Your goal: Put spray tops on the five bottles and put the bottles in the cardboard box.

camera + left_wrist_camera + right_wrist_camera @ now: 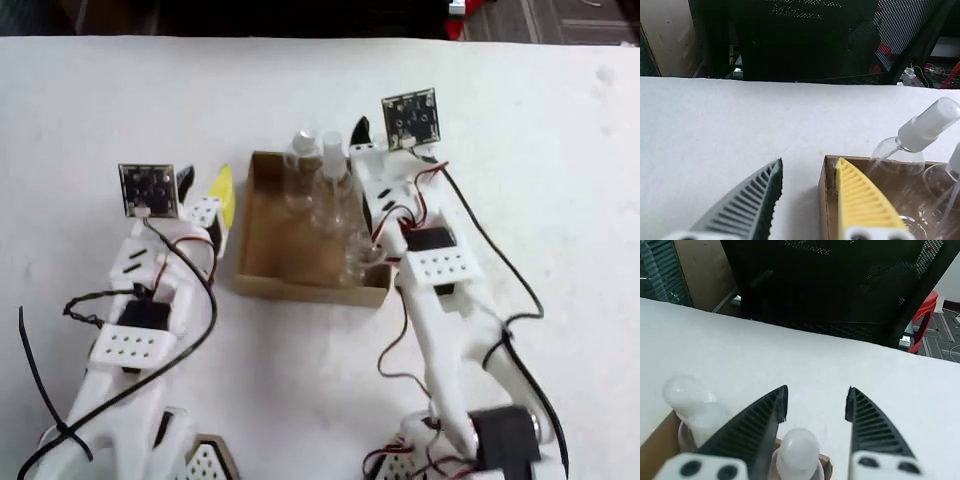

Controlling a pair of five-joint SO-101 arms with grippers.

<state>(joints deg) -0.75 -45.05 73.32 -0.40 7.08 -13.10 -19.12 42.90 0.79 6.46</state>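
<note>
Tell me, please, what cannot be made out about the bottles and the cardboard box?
- High view: the number of bottles; clear bodies overlap, the right arm overlaps the cardboard box beside them.
- Left wrist view: the box floor; the bottom edge and yellow finger cut it off.
- Right wrist view: bottle bodies; the right gripper and bottom edge hide them.

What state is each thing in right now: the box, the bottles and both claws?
Brown cardboard box: open-topped, flat on the white table, holding bottles.
Clear plastic bottles: upright inside the box along one side; white spray tops fitted where tops show.
Left claw, grey and yellow fingers: open, empty, beside the box.
Right claw, black fingers: open, empty, by the bottles' tops.
</note>
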